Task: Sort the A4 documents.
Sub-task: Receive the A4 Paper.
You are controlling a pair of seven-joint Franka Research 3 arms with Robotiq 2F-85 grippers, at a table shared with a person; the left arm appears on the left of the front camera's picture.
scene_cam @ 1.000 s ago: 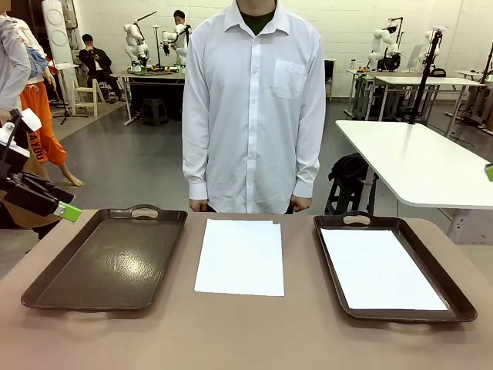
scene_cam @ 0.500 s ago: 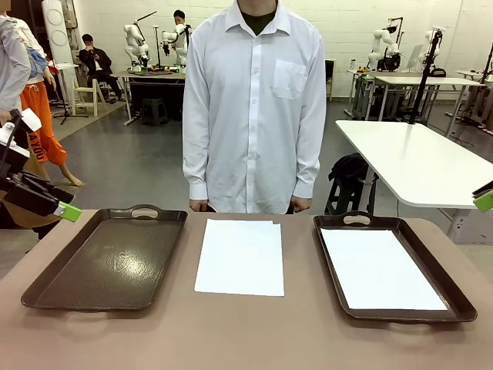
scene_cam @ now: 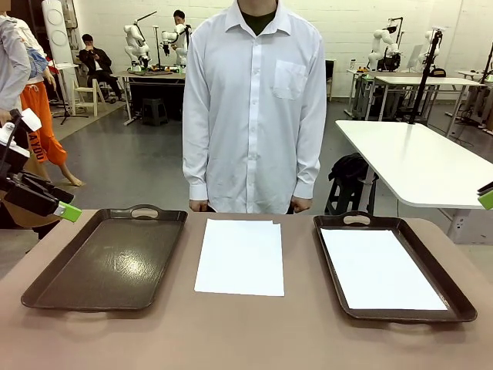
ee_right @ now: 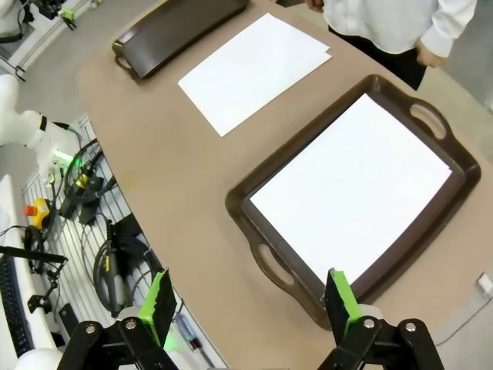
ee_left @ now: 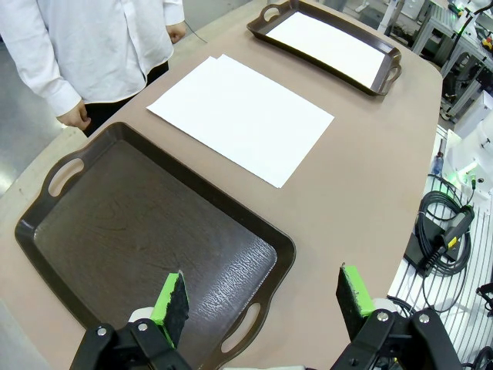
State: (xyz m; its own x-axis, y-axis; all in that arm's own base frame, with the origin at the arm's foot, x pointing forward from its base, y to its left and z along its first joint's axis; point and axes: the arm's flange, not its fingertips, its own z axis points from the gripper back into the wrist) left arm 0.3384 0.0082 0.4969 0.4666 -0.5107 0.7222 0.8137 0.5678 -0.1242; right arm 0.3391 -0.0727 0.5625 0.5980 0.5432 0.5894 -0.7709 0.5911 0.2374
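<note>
Documents: The A4 documents [scene_cam: 239, 257] are lying flat in a small pile at the middle of the desk [scene_cam: 254, 339], between the two trays. One more sheet [scene_cam: 381, 267] is lying inside the right tray [scene_cam: 329, 262].
Left tray: The left tray [scene_cam: 108, 258] is showing its dark textured floor.
Handling: The paper is probably behaving as light, thin and floppy, clinging flat to the desk and sliding easily. A careless pinch is risking a crease, or dragging two sheets at once.
Where to hold: A free edge or corner is looking best, likely the near one, peeled up before pinching.
Left end effector: The left end effector [ee_left: 262, 297] is hanging above the left side of the left tray, fingers spread apart, holding nothing.
Right end effector: The right end effector [ee_right: 250, 304] is hovering up and to the right of the right tray, fingers wide apart, gripping nothing.
Hard to make out: An offset corner at the pile's far right is hinting at more than one sheet, but the count is escaping me. The person's hands [scene_cam: 301, 204] are sitting partly behind the desk's far edge.
</note>
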